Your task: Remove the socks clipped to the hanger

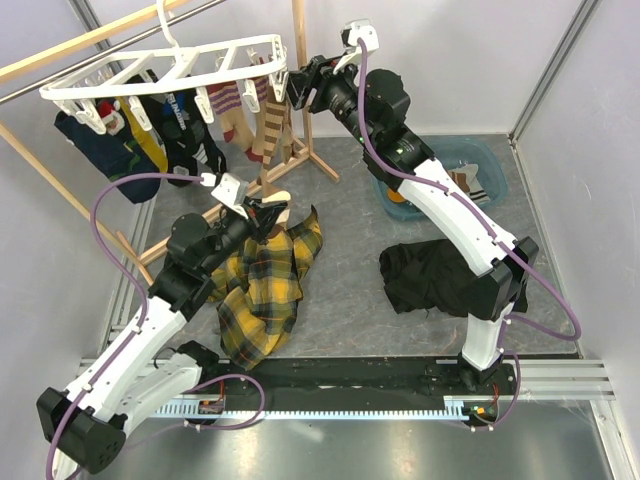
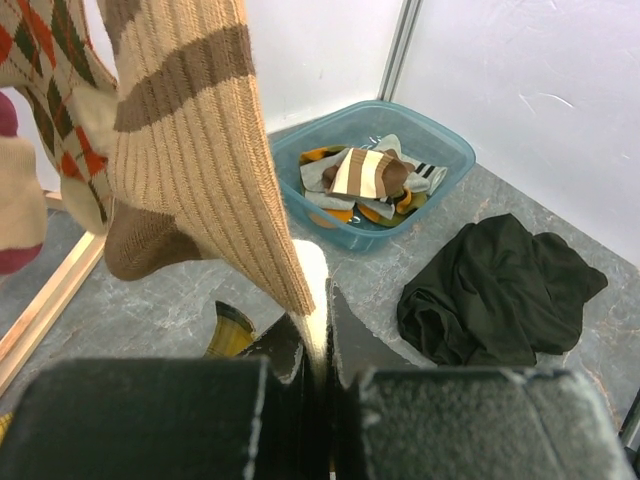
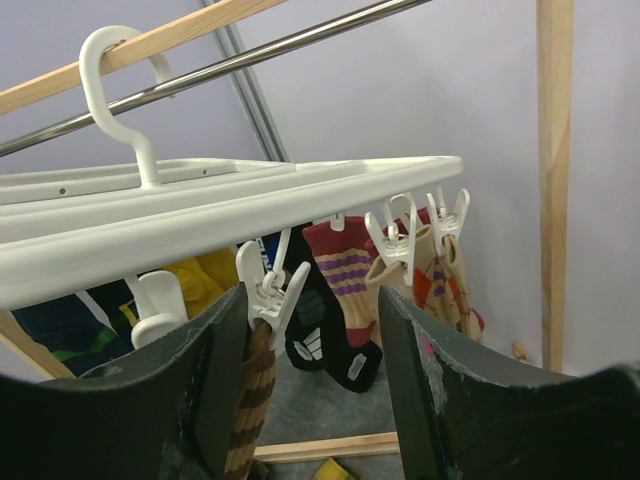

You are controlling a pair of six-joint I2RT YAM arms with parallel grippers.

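The white grid hanger point(image 1: 170, 62) hangs by its hook from the rail at the top left, with several socks point(image 1: 150, 135) clipped under it. My left gripper point(image 1: 268, 208) is shut on the cream toe of a tan sock with brown stripes point(image 2: 190, 150), which hangs above it; its fingers point(image 2: 350, 335) pinch the toe flat. My right gripper point(image 3: 310, 340) is open at the hanger's right end point(image 3: 300, 190). Its jaws stand either side of a white clip point(image 3: 268, 290) that holds the cuff of that striped sock point(image 3: 252, 395). Maroon-striped and argyle socks point(image 3: 345, 270) hang behind.
A blue bin point(image 1: 487, 158) with loose socks stands at the back right, also in the left wrist view point(image 2: 445, 150). A black garment point(image 1: 430, 275) lies near the right arm. A yellow plaid cloth point(image 1: 265, 290) lies under the left arm. Wooden rack posts point(image 1: 300, 60) stand by the hanger.
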